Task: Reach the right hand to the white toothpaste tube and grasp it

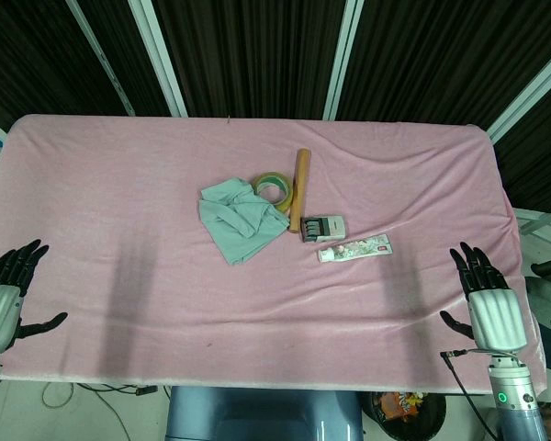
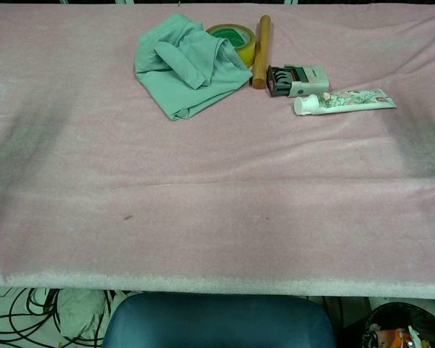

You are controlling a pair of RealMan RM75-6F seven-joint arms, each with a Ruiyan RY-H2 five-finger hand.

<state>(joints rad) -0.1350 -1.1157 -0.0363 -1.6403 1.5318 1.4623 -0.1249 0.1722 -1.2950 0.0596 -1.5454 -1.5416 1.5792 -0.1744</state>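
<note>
Plainly the reach has not begun: the tabletop, one pink-covered surface, carries everything, and both arms wait at its near corners. Counting downward in size, there is one crumpled green cloth near the middle, one wooden rod lying just beside it, one roll of yellowish tape partly tucked under the cloth's edge, one white toothpaste tube with a floral print, and one small white stamp-like block close behind the tube's capped end. The tube lies flat, right of centre, its cap pointing toward the cloth and its crimped tail toward the right edge. The right robot hand hovers at the near right corner with fingers spread and nothing in it, well apart from the tube; the left robot hand sits likewise spread and empty at the near left corner. Neither shows in the chest view. The next move, I judge, calls for carrying the right robot hand forward and inward over the tube, then closing across its body without nudging the block.
</note>
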